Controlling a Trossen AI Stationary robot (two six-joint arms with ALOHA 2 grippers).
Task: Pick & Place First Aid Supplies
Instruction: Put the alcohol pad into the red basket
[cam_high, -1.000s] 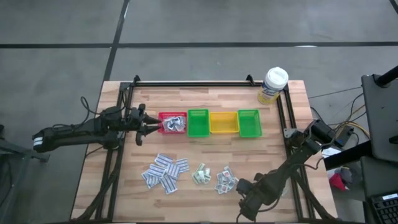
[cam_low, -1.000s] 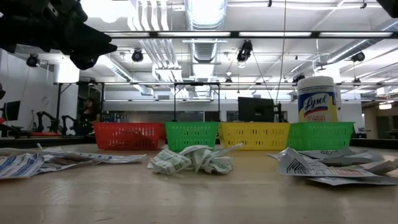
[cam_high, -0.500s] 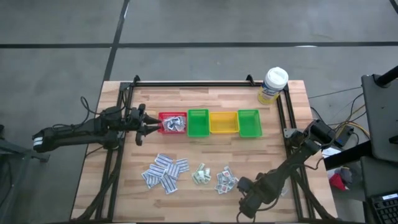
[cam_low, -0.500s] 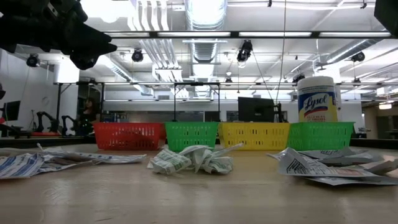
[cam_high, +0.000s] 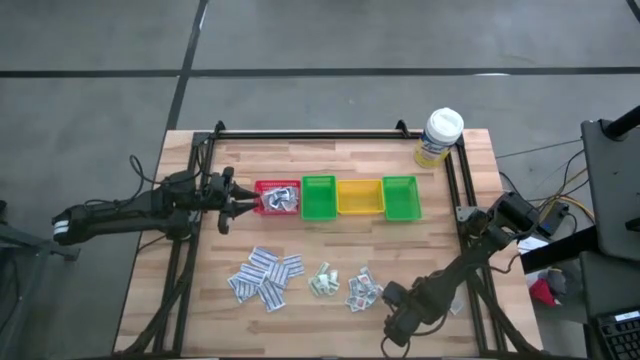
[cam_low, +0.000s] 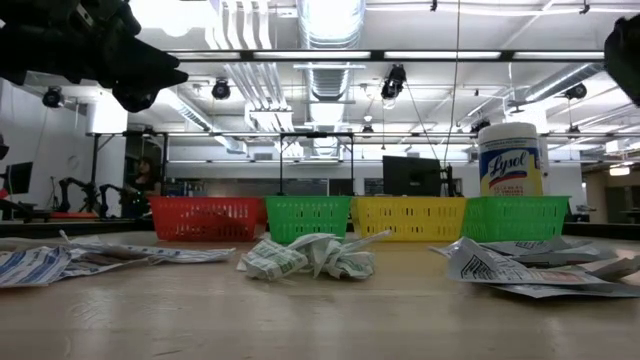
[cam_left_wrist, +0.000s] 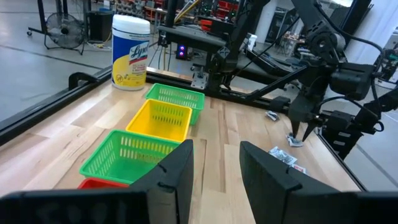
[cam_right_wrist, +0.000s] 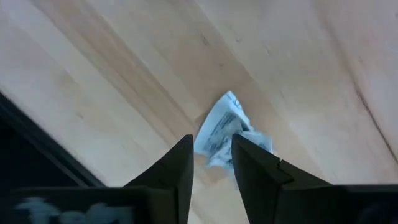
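Observation:
The first aid supplies lie in three small heaps near the table's front edge: white strips (cam_high: 265, 277), crumpled green-printed packets (cam_high: 322, 280) and blue-printed packets (cam_high: 362, 290). More packets lie in the red bin (cam_high: 278, 198). One crumpled white packet (cam_right_wrist: 225, 129) lies alone on the wood at the front right. My right gripper (cam_right_wrist: 211, 140) points down just above it, open, with a finger on either side of it. My left gripper (cam_left_wrist: 214, 155) hangs level and open by the red bin's left side, holding nothing.
A green bin (cam_high: 319, 197), a yellow bin (cam_high: 360, 197) and another green bin (cam_high: 400, 197) stand in a row right of the red one. A white-capped bottle (cam_high: 440, 137) stands at the far right corner. A black rail frame (cam_high: 310, 133) borders the table.
My right gripper has sunk toward the table at the front right, and its arm shows lower at the low view's top right corner. The heaps and bins have stayed as they were.

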